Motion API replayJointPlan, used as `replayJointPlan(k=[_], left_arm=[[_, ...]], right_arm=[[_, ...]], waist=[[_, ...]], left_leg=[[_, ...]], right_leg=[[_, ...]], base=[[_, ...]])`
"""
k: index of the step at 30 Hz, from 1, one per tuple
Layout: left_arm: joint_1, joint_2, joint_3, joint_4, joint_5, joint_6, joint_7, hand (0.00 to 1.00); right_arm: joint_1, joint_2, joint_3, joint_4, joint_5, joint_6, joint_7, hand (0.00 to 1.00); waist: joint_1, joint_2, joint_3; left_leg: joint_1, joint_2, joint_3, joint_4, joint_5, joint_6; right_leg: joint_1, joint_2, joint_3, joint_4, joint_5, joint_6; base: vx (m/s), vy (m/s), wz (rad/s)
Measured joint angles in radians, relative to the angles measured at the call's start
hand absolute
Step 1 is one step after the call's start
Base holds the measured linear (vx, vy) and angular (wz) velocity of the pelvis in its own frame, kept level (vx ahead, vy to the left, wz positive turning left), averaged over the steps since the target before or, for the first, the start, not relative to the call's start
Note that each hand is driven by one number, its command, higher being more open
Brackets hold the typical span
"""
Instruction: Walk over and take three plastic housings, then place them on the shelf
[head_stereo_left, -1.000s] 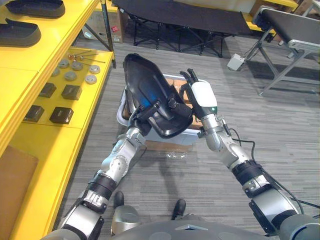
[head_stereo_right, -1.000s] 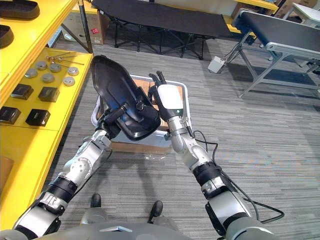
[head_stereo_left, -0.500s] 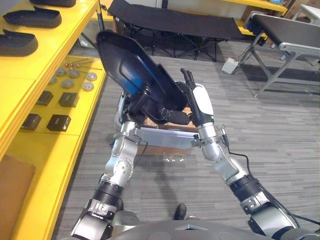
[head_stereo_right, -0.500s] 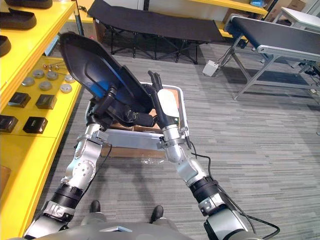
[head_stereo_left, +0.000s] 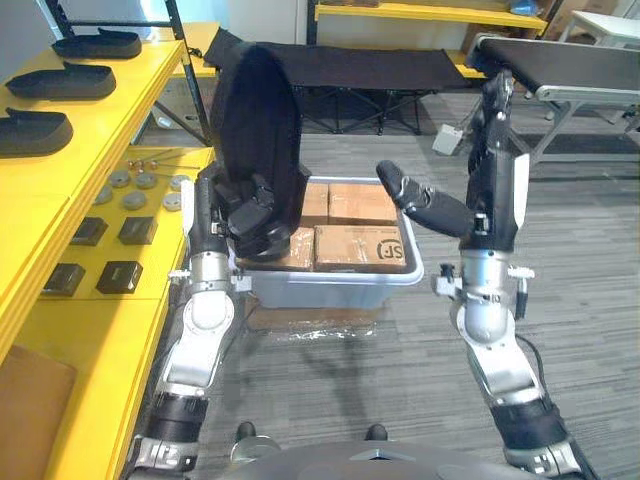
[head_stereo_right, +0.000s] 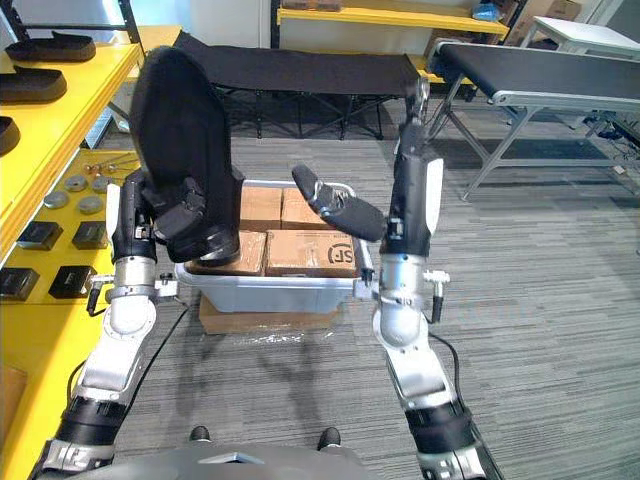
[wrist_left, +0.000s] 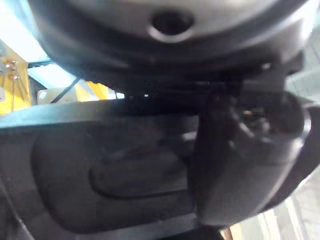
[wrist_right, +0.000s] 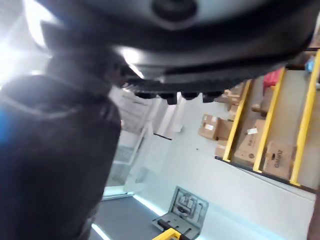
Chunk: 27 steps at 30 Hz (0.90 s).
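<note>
A large black plastic housing (head_stereo_left: 255, 110) stands upright over the left end of the grey bin (head_stereo_left: 340, 288). My left hand (head_stereo_left: 255, 215) is curled round its lower edge. The left wrist view shows the housing's hollow inside (wrist_left: 100, 165) with my thumb (wrist_left: 240, 150) pressed on it. My right hand (head_stereo_left: 495, 190) is raised to the right of the housing and apart from it, fingers straight up, thumb jutting out, holding nothing. Three more black housings (head_stereo_left: 65, 85) lie on top of the yellow shelf (head_stereo_left: 120, 100) at the left.
The bin holds cardboard boxes (head_stereo_left: 360, 245) and sits on a cardboard box on the grey floor just ahead. Metal discs (head_stereo_left: 135, 178) and small black blocks (head_stereo_left: 120, 275) lie on the shelf's lower level. A black folding cot (head_stereo_left: 380, 65) and a conveyor table (head_stereo_left: 560, 60) stand behind.
My right hand has let go of the housing, opened and swung out to the right. My left hand has turned the housing upright. The camera has tilted up.
</note>
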Motion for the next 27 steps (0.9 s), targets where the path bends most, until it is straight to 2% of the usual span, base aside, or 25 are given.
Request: replayJointPlan(k=[3, 4, 6, 9, 12, 15, 19, 21, 24, 27], left_arm=[[0.037, -0.011, 0.0, 0.0, -0.017, -0.001, -0.001, 0.0], [0.065, -0.035, 0.0, -0.005, -0.044, -0.006, 0.0, 0.0], [0.097, -0.056, -0.011, -0.021, -0.1, -0.009, -0.004, 0.0], [0.181, -0.093, -0.043, -0.056, -0.267, -0.046, -0.043, 0.0], [0.27, -0.115, -0.038, -0.091, -0.461, -0.093, -0.101, 0.0], [0.303, -0.12, -0.003, -0.107, -0.581, -0.146, -0.147, 0.0], [0.305, -0.146, 0.075, -0.138, -0.643, -0.184, -0.156, 0.0], [0.316, -0.157, 0.123, -0.173, -0.641, -0.206, -0.147, 0.0], [0.343, -0.169, 0.175, -0.237, -0.633, -0.208, -0.124, 0.0], [0.368, -0.205, 0.267, -0.252, -0.596, -0.208, -0.106, 0.0]], right_arm=[[0.096, 0.025, -0.007, 0.0, 0.087, 0.028, 0.066, 1.0], [0.152, 0.052, -0.018, 0.008, 0.11, 0.076, 0.114, 1.0], [0.203, 0.066, -0.018, 0.028, 0.093, 0.124, 0.14, 1.0], [0.281, 0.078, -0.01, 0.092, 0.011, 0.171, 0.166, 1.0], [0.302, 0.082, -0.016, 0.106, 0.022, 0.175, 0.166, 1.0], [0.291, 0.082, -0.039, 0.111, 0.059, 0.175, 0.166, 1.0], [0.276, 0.083, -0.048, 0.135, 0.1, 0.175, 0.167, 1.0], [0.247, 0.095, -0.035, 0.161, 0.176, 0.174, 0.187, 1.0], [0.184, 0.12, -0.006, 0.205, 0.22, 0.173, 0.218, 1.0], [0.108, 0.117, 0.1, 0.269, 0.209, 0.173, 0.305, 1.0]], waist=[[-0.011, 0.015, -0.009], [-0.024, 0.021, -0.013], [-0.03, 0.023, -0.014], [-0.03, 0.024, -0.014], [-0.027, 0.026, -0.014], [-0.023, 0.027, -0.014], [-0.017, 0.028, -0.015], [-0.003, 0.031, -0.016], [0.016, 0.034, -0.018], [0.084, 0.037, -0.02]], left_leg=[[0.003, 0.001, 0.015, 0.002, -0.007, 0.0], [0.002, 0.001, 0.022, 0.002, -0.011, 0.0], [0.003, 0.002, 0.03, 0.005, -0.018, 0.0], [0.005, 0.007, 0.046, 0.022, -0.035, -0.001], [0.015, 0.01, 0.062, 0.028, -0.044, -0.004], [0.014, 0.01, 0.061, 0.035, -0.053, 0.003], [0.011, 0.01, 0.047, 0.035, -0.054, 0.004], [0.008, 0.009, 0.028, 0.035, -0.054, 0.006], [-0.025, 0.008, -0.015, 0.048, -0.054, 0.007], [-0.04, 0.006, -0.068, 0.06, -0.054, 0.008]], right_leg=[[-0.008, 0.001, 0.016, 0.0, -0.001, 0.0], [-0.012, 0.001, 0.022, 0.0, -0.002, -0.001], [-0.017, 0.002, 0.03, 0.0, -0.004, -0.003], [-0.017, 0.005, 0.044, 0.0, -0.004, -0.002], [-0.015, 0.007, 0.059, 0.0, -0.006, 0.001], [-0.013, 0.007, 0.06, 0.0, -0.01, 0.001], [-0.005, 0.006, 0.044, 0.0, -0.017, 0.003], [0.005, 0.005, 0.025, 0.0, -0.024, 0.002], [0.008, 0.002, -0.02, 0.0, -0.027, 0.0], [0.034, 0.002, -0.082, 0.001, -0.027, 0.009]], base=[[0.02, 0.005, -0.17], [0.01, 0.005, -0.15], [0.01, 0.006, -0.14], [0.02, 0.007, -0.15], [0.02, 0.008, -0.14], [0.0, 0.004, -0.02], [0.01, 0.012, 0.11], [0.02, 0.009, 0.22], [0.03, 0.008, 0.39], [0.05, -0.004, 0.42]])
